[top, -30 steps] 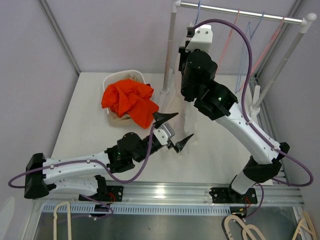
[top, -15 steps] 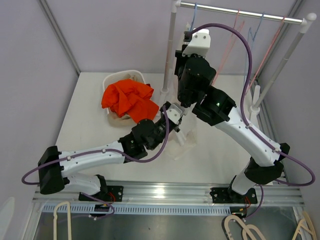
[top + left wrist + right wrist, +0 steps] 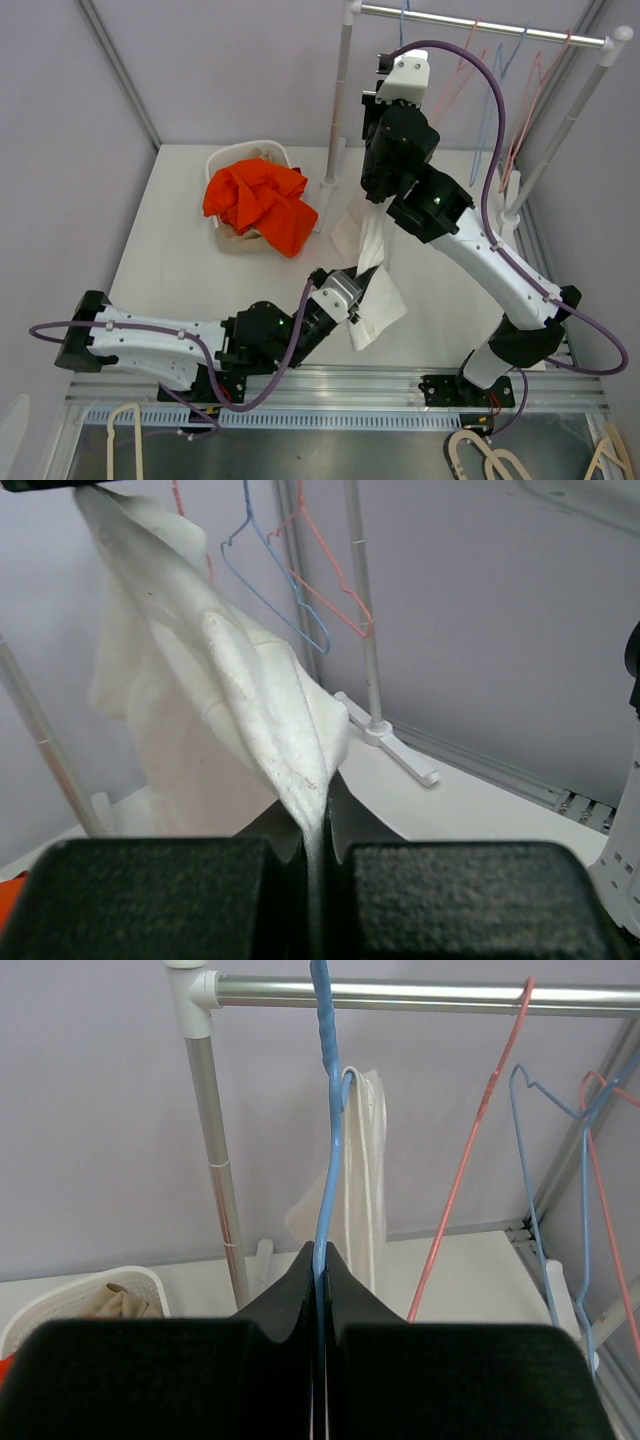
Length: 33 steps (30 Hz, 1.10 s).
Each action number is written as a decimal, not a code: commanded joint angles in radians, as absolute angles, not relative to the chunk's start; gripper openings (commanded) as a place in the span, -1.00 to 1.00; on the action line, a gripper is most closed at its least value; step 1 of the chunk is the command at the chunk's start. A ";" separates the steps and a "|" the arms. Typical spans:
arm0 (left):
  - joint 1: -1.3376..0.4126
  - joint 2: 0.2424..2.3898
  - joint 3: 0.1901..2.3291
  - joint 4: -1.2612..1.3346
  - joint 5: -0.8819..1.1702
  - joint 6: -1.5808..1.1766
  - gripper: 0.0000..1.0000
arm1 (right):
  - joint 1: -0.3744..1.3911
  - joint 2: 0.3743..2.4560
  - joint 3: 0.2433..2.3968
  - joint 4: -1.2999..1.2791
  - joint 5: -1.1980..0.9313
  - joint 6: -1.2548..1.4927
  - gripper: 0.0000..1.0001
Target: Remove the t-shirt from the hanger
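The white t-shirt (image 3: pixel 372 262) hangs as a stretched strip from the blue hanger (image 3: pixel 326 1140) down to my left gripper (image 3: pixel 347 296). My left gripper (image 3: pixel 315 792) is shut on a bunched fold of the t-shirt (image 3: pixel 235 680), high over the table. My right gripper (image 3: pixel 320 1256) is shut on the blue hanger's wire just below the rail (image 3: pixel 420 995), with the shirt's cloth (image 3: pixel 362 1150) draped behind the wire. In the top view the right wrist hides its fingers.
A white basket (image 3: pixel 250 151) holding an orange garment (image 3: pixel 258 198) stands at the back left. The rack's post (image 3: pixel 340 90) rises beside it. Pink (image 3: pixel 478 1150) and blue (image 3: pixel 545 1160) empty hangers hang further right on the rail. Spare hangers (image 3: pixel 480 455) lie below the table's front.
My left gripper closed on the shirt's lower part and drew back toward the near edge, pulling the cloth out long. The right arm stayed up at the rail, shifting slightly.
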<state>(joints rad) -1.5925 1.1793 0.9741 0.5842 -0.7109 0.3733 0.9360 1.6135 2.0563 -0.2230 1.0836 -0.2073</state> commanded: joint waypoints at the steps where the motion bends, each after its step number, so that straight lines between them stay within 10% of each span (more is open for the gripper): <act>1: -1.718 1.167 0.954 0.617 -0.761 0.460 -0.99 | 0.868 1.618 2.098 -0.103 1.051 -0.216 -1.00; 33: -1.813 1.109 0.825 0.667 -0.764 0.258 -0.99 | 0.724 1.721 2.315 -0.304 0.923 -0.118 -1.00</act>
<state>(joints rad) -1.7596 1.1381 0.8654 0.6426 -0.8566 0.3145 0.7753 1.7168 2.2726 -0.4294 0.9432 -0.1207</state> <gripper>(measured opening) 0.017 0.018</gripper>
